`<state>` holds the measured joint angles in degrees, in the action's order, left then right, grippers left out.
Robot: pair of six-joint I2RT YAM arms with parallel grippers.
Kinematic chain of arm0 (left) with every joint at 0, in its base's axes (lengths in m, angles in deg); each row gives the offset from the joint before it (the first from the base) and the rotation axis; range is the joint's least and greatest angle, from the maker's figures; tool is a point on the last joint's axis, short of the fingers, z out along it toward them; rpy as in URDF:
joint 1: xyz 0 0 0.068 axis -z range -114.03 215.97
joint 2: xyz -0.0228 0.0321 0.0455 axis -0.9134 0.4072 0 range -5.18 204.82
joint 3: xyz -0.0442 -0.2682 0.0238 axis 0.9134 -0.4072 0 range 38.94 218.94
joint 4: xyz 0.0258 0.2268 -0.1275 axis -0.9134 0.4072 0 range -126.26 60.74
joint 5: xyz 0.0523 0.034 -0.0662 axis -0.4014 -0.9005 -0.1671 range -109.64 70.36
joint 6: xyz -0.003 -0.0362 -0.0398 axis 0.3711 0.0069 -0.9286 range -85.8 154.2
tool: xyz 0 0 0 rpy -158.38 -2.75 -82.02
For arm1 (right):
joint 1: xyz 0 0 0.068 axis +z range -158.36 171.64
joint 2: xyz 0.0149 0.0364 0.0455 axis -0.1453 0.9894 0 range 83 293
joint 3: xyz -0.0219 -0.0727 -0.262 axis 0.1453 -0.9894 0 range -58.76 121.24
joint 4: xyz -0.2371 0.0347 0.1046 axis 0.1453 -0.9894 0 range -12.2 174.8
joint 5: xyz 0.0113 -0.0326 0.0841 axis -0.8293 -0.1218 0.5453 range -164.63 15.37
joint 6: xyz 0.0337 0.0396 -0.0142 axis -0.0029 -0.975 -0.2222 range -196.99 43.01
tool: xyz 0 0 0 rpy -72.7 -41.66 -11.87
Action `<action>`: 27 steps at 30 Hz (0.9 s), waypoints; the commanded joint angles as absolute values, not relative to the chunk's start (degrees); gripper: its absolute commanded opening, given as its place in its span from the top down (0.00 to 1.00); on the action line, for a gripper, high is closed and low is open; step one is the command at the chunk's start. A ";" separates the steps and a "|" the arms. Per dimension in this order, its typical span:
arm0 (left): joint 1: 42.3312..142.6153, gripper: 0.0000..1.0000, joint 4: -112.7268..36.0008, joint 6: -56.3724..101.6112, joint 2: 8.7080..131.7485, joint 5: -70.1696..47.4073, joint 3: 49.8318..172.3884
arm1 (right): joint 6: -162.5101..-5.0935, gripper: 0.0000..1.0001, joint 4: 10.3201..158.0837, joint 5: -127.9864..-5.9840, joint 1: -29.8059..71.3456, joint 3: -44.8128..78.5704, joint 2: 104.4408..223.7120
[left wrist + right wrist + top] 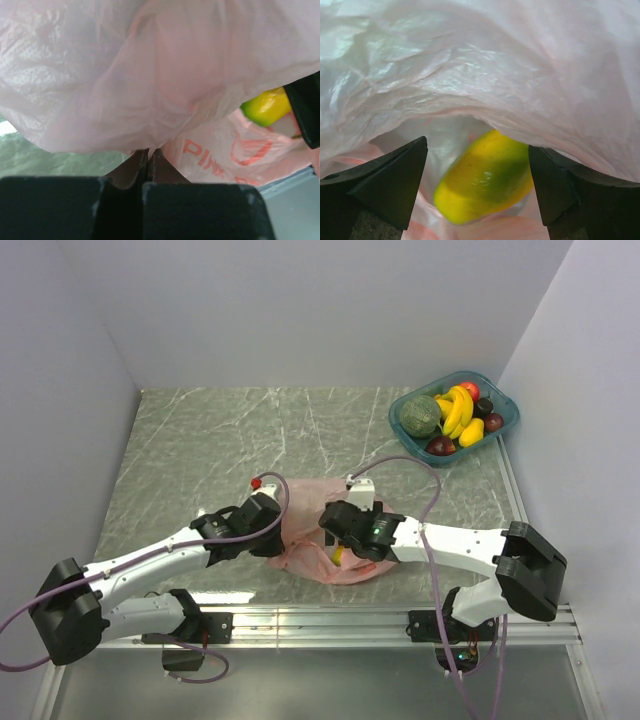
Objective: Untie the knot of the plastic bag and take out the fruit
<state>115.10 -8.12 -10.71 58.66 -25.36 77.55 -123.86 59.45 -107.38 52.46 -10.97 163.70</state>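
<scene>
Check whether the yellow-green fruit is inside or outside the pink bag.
Inside: the right wrist view shows the fruit within the plastic bag's mouth, pink film above and beneath it.

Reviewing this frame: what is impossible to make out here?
- Knot of the thin translucent pink plastic bag: shown in no view; arms and crumpled film cover it from above.
- Bag's contents: wrist views show one yellow-green oval fruit; film hides any others.
- Contact: right wrist, blurred fruit between open jaws of the right gripper; touching unclear.
- Teal plastic tray, top view: smaller fruits too small to identify.
</scene>
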 commanded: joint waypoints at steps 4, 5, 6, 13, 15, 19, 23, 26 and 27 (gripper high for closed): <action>116.07 0.99 -13.58 -12.30 57.05 -23.77 76.82 | -142.10 0.11 51.06 -108.73 52.46 -8.57 164.20; 116.07 0.99 -14.02 -12.47 56.87 -23.95 76.47 | -143.25 0.11 49.66 -108.99 52.46 -8.05 165.51; 116.16 0.99 -14.20 -12.64 56.44 -23.95 76.47 | -145.34 0.11 46.68 -109.25 52.64 -7.00 166.05; 116.25 0.99 -15.16 -12.47 55.73 -24.91 76.82 | -149.67 0.08 35.41 -114.09 53.78 -1.46 164.65; 116.34 0.99 -15.25 -12.38 55.82 -25.09 77.00 | -150.46 0.09 34.35 -113.56 53.78 -0.84 164.21; 116.42 1.00 -15.52 -12.64 55.47 -25.27 77.17 | -152.04 0.09 33.12 -111.46 53.78 -1.71 163.94; 116.42 0.99 -16.22 -12.74 54.94 -25.09 76.39 | -153.71 0.09 36.09 -110.31 53.69 -5.92 163.94; 116.42 0.99 -16.04 -12.65 55.20 -24.92 76.38 | -151.09 0.10 43.30 -109.08 53.26 -7.51 164.03; 116.42 0.99 -16.04 -12.56 55.20 -24.83 76.38 | -149.95 0.10 46.45 -108.99 53.08 -8.12 164.12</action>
<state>116.10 -13.91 -12.10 56.08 -24.86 76.63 -150.13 39.43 -108.30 53.36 -6.90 165.30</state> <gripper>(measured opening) 0.014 0.904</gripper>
